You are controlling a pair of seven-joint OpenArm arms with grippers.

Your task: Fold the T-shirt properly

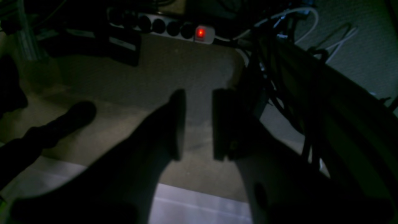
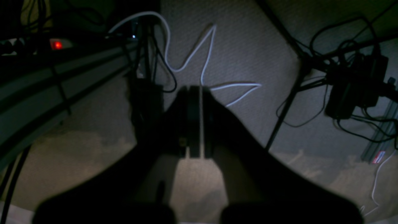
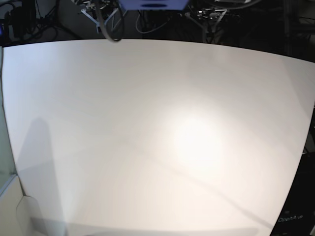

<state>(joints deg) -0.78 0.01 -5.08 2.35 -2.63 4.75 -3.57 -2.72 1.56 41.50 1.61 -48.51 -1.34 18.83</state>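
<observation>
No T-shirt shows on the white table (image 3: 74, 98) in the base view, and both arms show at the top edge of that view. In the left wrist view my left gripper (image 1: 199, 124) is open and empty, its two dark fingers apart, above a dim tan surface (image 1: 140, 81) that I cannot identify. In the right wrist view my right gripper (image 2: 199, 121) is shut with nothing between the fingers, over a dim floor with a similar tan patch (image 2: 77, 161) below it.
A power strip with a red light (image 1: 200, 32) lies at the far side and also shows in the right wrist view (image 2: 56, 44). A white cable (image 2: 186, 62), black cables and a black adapter (image 2: 357, 90) lie on the floor. A dark frame rail (image 1: 342, 102) runs along the right.
</observation>
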